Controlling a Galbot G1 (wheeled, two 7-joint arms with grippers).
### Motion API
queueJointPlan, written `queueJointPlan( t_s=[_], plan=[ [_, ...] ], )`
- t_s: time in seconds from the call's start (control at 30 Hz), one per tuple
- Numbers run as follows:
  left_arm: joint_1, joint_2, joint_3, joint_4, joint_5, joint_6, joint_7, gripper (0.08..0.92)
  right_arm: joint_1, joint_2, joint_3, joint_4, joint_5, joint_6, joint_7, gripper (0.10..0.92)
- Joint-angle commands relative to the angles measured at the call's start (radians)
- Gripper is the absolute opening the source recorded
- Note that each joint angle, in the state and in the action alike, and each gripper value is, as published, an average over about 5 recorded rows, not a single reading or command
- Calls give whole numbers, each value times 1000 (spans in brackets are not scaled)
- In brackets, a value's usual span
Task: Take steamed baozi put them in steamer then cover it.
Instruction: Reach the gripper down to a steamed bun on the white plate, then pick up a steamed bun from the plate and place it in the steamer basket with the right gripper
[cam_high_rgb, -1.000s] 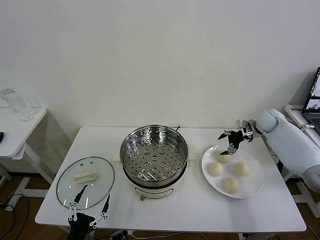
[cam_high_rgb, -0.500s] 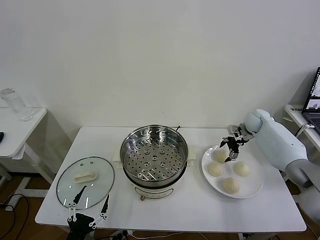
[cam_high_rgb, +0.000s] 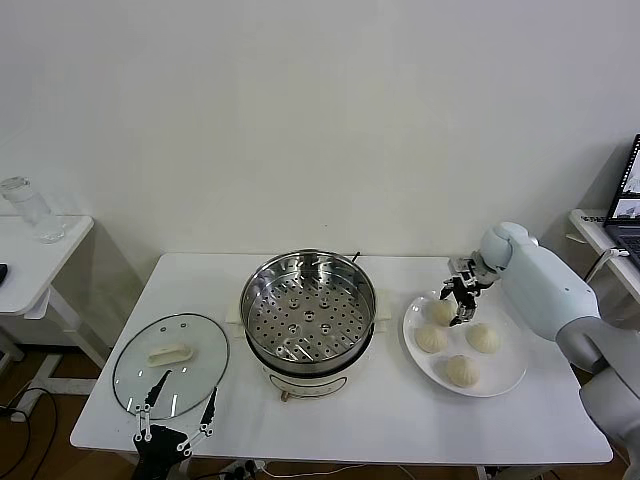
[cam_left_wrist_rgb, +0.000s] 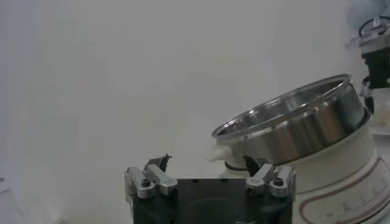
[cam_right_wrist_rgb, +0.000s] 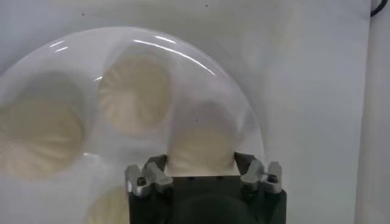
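The right tool (cam_high_rgb: 461, 303) hangs over the far bun (cam_high_rgb: 443, 312) on the white plate (cam_high_rgb: 505, 376), fingers spread to either side of it, not yet pinching. Three more baozi (cam_high_rgb: 461, 370) lie nearer on that plate. The open steamer (cam_high_rgb: 307, 304) stands mid-desk (cam_high_rgb: 400, 420), glass lid (cam_high_rgb: 170, 362) flat at left. The left tool (cam_high_rgb: 178, 418) idles spread at the lid's near edge.

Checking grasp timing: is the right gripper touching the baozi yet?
Cannot tell. In the right wrist view the right gripper frames the baozi, but neither contact nor gap shows.
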Motion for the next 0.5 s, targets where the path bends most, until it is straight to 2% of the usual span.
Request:
queueJointPlan(
  t_s=[0.03, 0.23, 0.5],
  plan=[
    [0, 0, -1, -2, -5, 2, -1, 823, 6, -13, -19, 38, 10, 5, 12, 650],
    [-1, 0, -3, -6, -6, 2, 0, 823, 88, -112, -129, 257, 137, 45, 2, 656],
    [-8, 5, 8, -4, -4, 4, 2, 823, 386, -140, -361, 518, 285, 317, 12, 687]
  ],
)
